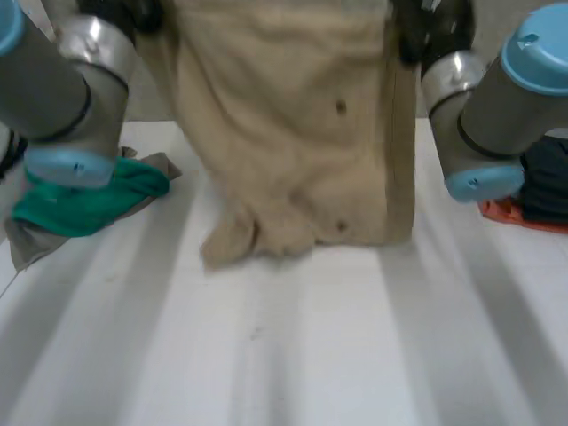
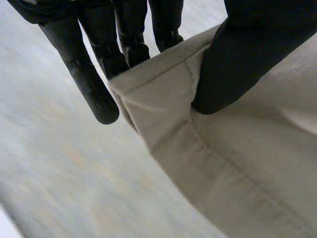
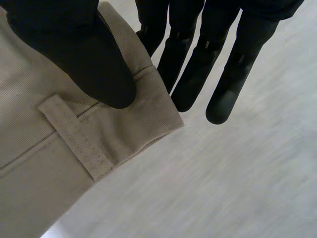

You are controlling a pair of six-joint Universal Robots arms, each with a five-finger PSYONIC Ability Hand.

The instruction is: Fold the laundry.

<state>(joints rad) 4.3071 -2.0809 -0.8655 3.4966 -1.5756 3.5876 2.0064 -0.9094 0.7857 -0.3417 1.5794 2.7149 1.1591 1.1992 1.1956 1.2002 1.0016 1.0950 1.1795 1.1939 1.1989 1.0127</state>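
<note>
The left robot hand point(image 2: 247, 59) and the right robot hand point(image 3: 74, 54) are each pinching a top corner of the trousers point(image 1: 293, 133) between thumb and fingers, the right one beside a belt loop point(image 3: 74, 144). The trousers are hanging spread between them, probably for straightening, with the crumpled lower end touching the worktop point(image 1: 311, 355). A green cloth point(image 1: 89, 200) is lying at the left and an orange cloth point(image 1: 515, 213) at the right, both away from the middle.

The left arm point(image 1: 67, 89), at ten o'clock, and the right arm point(image 1: 497, 106), at two o'clock, are thick grey tubes with shiny joints and round light-blue caps. The left robot hand point(image 2: 86, 82) and the right robot hand point(image 3: 230, 84) are matte black, with long fingers.
</note>
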